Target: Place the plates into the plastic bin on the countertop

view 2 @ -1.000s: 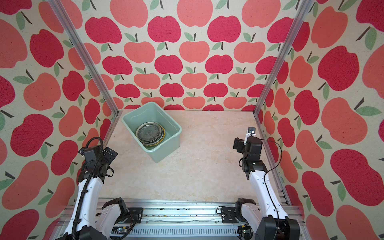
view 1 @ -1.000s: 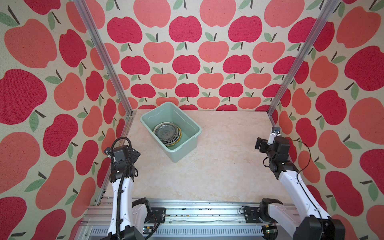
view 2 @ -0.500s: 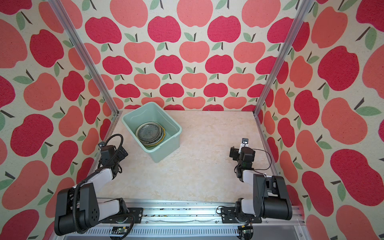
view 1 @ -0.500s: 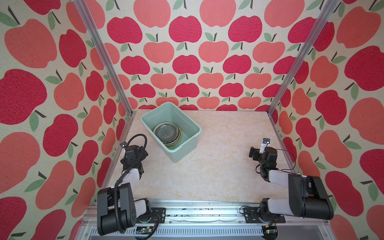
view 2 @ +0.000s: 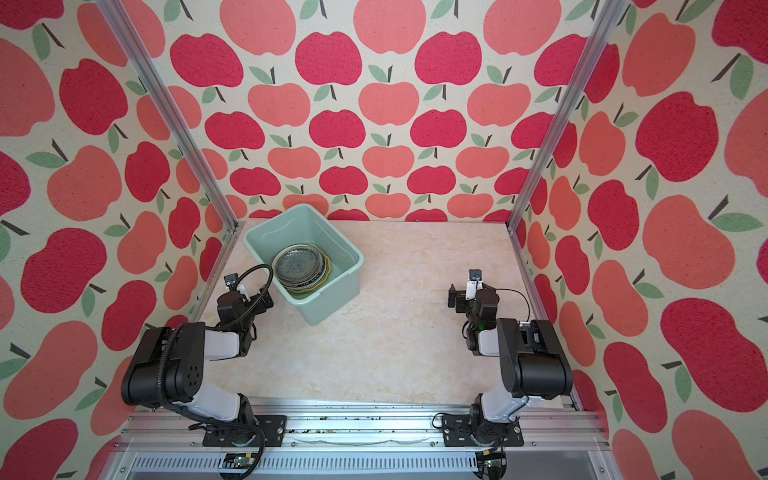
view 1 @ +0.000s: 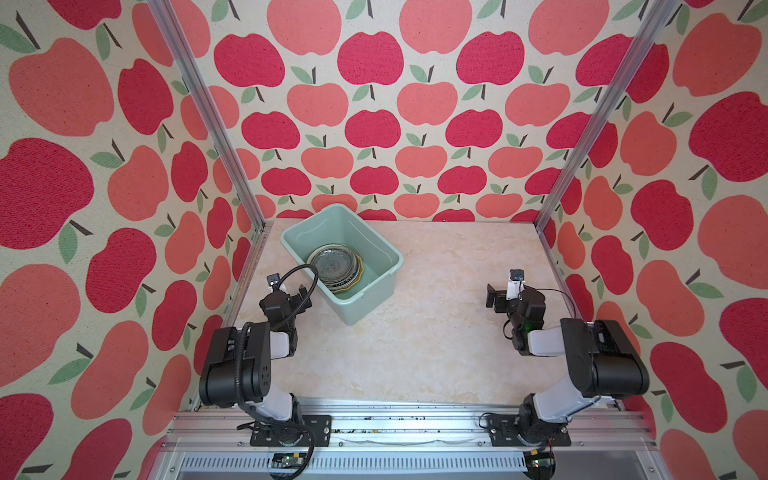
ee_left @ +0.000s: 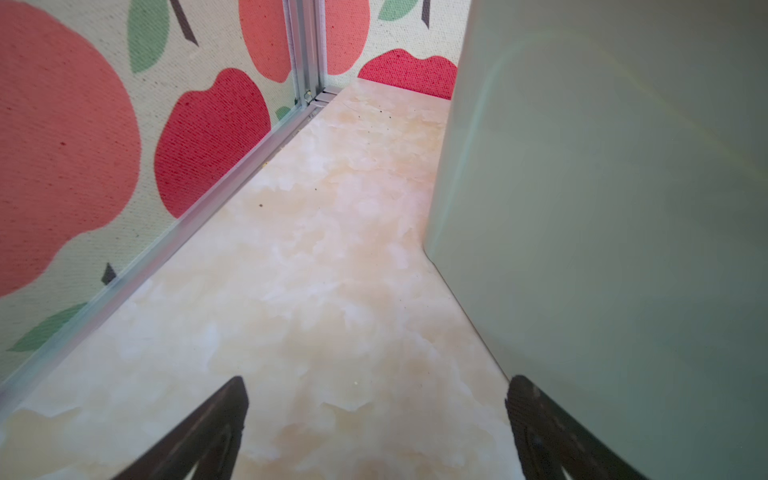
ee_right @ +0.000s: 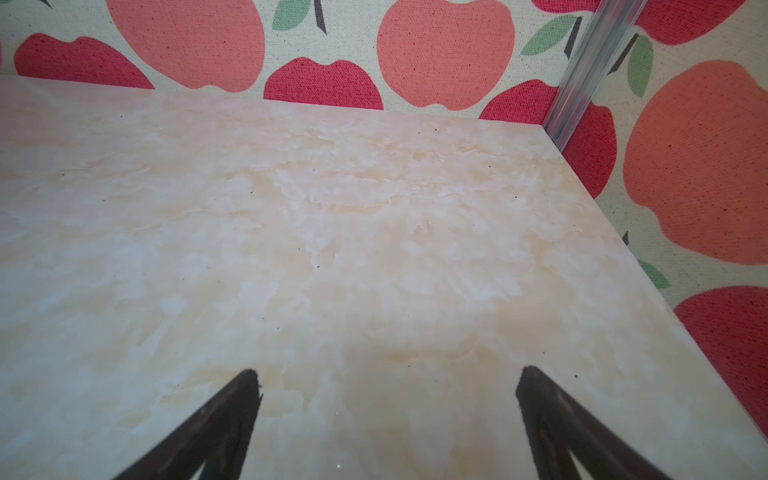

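Apple-print walls ringed the countertop, bare of dishes. And both arms had folded down low since a second ago, so the job looked finished! Plastic bin sat far-left, plates stacked inside, lower ones hidden. Left gripper and right gripper gaped, empty.

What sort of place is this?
Probably a staged robot test cell, not a real kitchen: apple-print walls on aluminium rails, a marble-look countertop, left arm and right arm mounted along its front.
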{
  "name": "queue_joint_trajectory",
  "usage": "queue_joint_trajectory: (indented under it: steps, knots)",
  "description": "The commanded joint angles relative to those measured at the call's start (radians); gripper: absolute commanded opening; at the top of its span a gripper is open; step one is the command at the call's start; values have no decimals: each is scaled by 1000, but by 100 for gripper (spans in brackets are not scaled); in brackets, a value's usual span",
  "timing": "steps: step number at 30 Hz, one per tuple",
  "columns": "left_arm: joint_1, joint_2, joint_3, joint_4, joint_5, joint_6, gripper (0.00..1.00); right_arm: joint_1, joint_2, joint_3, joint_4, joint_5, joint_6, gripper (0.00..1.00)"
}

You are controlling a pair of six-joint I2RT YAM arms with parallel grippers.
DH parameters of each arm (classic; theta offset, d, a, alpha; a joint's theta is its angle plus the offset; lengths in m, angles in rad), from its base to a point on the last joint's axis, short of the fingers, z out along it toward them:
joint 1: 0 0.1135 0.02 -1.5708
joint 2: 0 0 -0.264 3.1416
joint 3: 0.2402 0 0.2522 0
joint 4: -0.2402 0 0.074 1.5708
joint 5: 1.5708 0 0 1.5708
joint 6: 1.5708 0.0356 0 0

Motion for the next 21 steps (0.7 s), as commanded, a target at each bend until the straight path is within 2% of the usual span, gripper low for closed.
queue_joint_trajectory:
  steps: [1, 3, 5, 7, 21]
  knots:
    - [-16, -7, 16, 21, -15, 38, 99, -2, -1, 6, 6, -6, -16, 99]
    - [-42, 31, 17, 93, -60, 72, 99, 0, -2, 7, 5, -4, -16, 99]
    - [-40, 13, 24, 46, -56, 59, 99, 0, -1, 9, 5, -1, -17, 99]
    - [-42, 28, 20, 84, -61, 72, 99, 1, -2, 8, 5, -1, -17, 99]
    - [-46, 23, 23, 70, -69, 71, 99, 14, 1, -1, 23, -4, -36, 99]
